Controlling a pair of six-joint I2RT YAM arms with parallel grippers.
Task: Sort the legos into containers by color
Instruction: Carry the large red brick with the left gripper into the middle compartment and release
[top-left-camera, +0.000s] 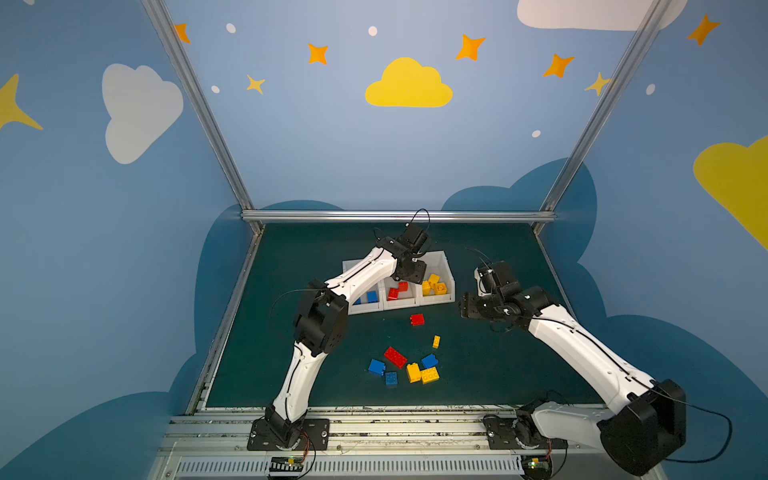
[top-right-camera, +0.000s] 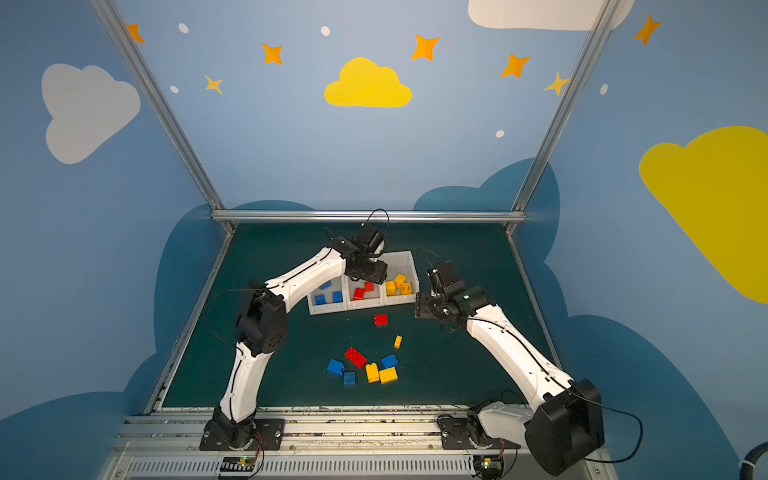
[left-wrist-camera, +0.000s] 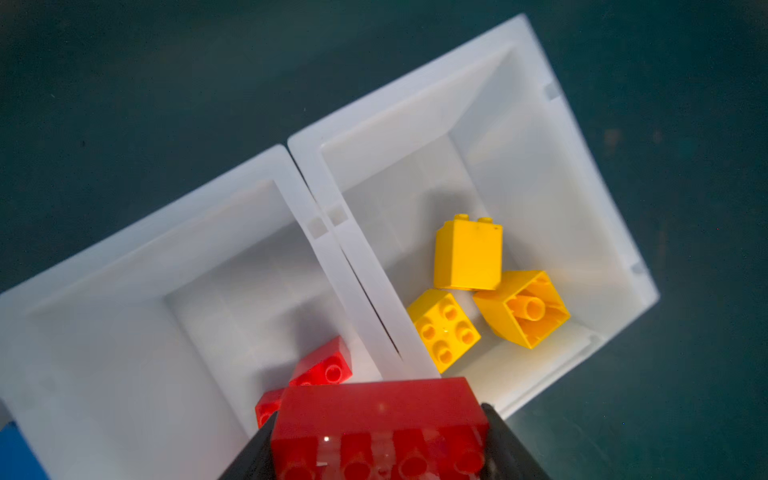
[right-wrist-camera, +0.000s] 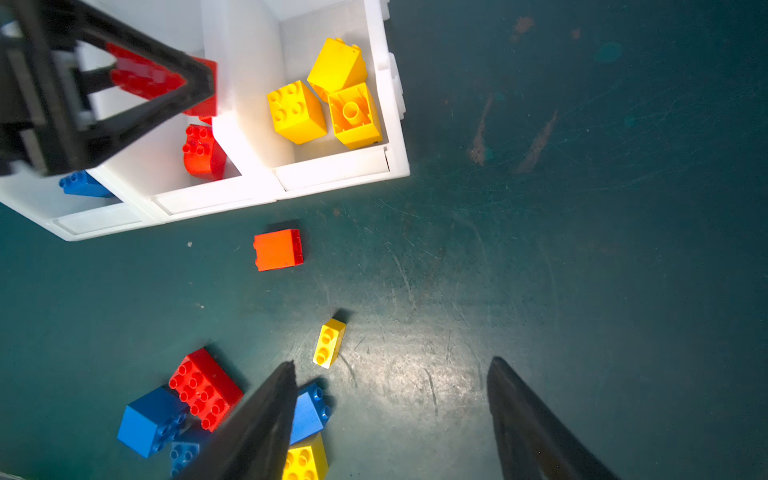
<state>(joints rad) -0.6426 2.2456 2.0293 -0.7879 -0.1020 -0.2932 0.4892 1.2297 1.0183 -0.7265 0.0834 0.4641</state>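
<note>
My left gripper (left-wrist-camera: 380, 432) is shut on a long red lego (left-wrist-camera: 378, 415) and hangs over the middle white container (left-wrist-camera: 124, 311), where two red legos (left-wrist-camera: 324, 365) lie. The yellow container (left-wrist-camera: 540, 187) beside it holds three yellow legos (left-wrist-camera: 467, 257). In both top views the left gripper (top-left-camera: 409, 272) sits above the row of containers (top-left-camera: 449, 272). My right gripper (right-wrist-camera: 392, 363) is open and empty, hovering over bare mat to the right of the containers (top-left-camera: 465, 307). Loose legos lie on the mat: a red square one (top-left-camera: 417, 319), a small yellow one (top-left-camera: 436, 341) and a mixed cluster (top-left-camera: 395, 356).
The leftmost container (top-right-camera: 316, 309) holds blue legos (top-right-camera: 337, 296). The cluster near the front holds blue (top-left-camera: 376, 367), yellow (top-left-camera: 429, 375) and red pieces close together. A metal rail (top-left-camera: 395, 216) bounds the far side of the green mat (top-left-camera: 498, 365).
</note>
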